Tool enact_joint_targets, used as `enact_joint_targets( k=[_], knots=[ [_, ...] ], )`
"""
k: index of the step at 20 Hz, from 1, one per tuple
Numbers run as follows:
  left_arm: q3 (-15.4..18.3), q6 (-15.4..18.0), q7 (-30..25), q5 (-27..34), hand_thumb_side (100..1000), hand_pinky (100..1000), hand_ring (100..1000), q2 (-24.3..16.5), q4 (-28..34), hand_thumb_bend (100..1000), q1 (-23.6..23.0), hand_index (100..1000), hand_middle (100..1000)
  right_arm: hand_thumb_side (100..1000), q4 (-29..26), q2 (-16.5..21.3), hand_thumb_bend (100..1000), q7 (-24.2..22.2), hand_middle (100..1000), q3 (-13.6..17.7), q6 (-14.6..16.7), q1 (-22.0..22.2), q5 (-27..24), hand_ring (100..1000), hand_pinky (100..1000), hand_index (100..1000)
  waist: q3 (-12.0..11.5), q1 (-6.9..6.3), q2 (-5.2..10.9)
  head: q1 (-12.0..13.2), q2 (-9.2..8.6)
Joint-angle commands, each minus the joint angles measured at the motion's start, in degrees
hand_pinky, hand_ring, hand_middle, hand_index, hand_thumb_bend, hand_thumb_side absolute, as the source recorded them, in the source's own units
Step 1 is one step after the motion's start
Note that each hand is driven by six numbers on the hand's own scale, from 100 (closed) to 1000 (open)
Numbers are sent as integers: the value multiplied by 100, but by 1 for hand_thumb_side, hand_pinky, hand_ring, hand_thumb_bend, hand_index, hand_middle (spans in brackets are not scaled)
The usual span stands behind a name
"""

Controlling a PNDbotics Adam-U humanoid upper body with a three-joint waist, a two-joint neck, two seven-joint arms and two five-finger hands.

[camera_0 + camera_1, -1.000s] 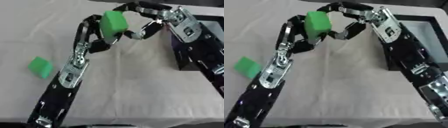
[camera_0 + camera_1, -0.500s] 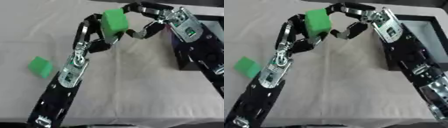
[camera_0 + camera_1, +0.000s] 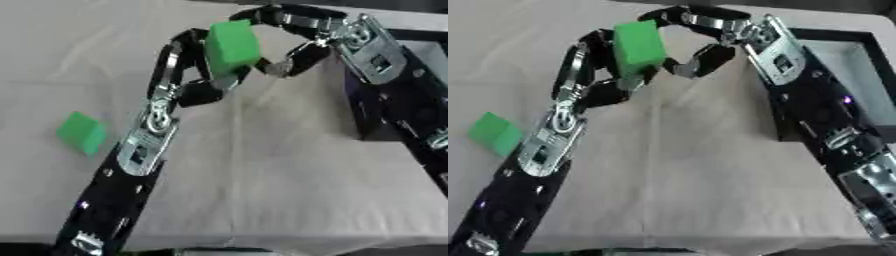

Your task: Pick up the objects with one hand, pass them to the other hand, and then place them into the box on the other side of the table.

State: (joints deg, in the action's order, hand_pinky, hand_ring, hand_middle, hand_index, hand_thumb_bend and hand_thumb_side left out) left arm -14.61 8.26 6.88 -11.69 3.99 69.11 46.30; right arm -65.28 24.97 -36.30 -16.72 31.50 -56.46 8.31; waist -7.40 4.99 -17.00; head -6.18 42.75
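Mid-handover near the table's [image 3: 262,165] far edge: left hand [image 3: 199,75] grips a green block [image 3: 232,46]; right hand [image 3: 702,37] curls around it, toward the box [image 3: 859,65].

surface: table [image 3: 289,165] under creased pale cloth | far edge: dark strip | light: soft, even
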Motion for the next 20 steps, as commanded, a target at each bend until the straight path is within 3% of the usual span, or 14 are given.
enact_joint_targets(
  k=[1,8,20],
  knots=[
    [-5,-32,11,-78,122,351,244,69,64,100,89,386,190,417,-197,102,145,-1566,885,-31,1652,-110,24,945,1000,1000,6,-13,89,-4,26],
    [29,-78,150,-142,121,350,244,64,38,100,91,386,190,443,-174,145,108,-1566,899,-91,1656,-104,123,954,1000,1000,24,-14,99,-6,29],
    [119,-241,339,-104,119,351,242,27,-30,100,80,384,187,455,-216,281,140,-1566,911,-179,1829,-69,102,960,1000,1000,73,-25,107,20,46]
  ],
)
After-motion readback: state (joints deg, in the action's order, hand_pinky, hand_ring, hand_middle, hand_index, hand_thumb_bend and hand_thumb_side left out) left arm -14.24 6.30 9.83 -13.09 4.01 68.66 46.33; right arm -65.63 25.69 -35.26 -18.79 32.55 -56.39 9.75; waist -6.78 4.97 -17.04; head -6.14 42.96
